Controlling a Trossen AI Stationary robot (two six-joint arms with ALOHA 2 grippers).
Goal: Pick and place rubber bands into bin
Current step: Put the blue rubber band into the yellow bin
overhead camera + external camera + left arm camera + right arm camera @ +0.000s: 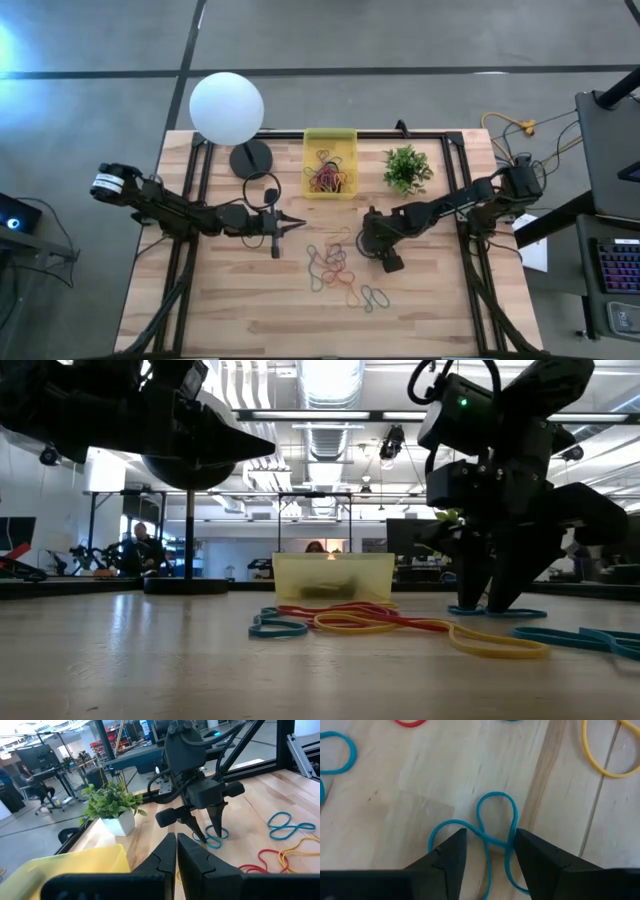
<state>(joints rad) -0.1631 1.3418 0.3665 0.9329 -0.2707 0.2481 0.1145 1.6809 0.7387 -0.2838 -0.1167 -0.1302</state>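
Right gripper, jaws apart, astride blue rubber band.

Blue rubber band runs partly under the claw.

The right gripper points down at the table, jaws apart, tips touching the wood. The left gripper hangs higher up, lying flat, jaws shut tight.

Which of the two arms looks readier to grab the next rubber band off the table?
The right one, probably. Its end effector is open, its fingertips straddling a thin blue rubber band on the wooden table. The left end effector is shut and hangs beside the pile.
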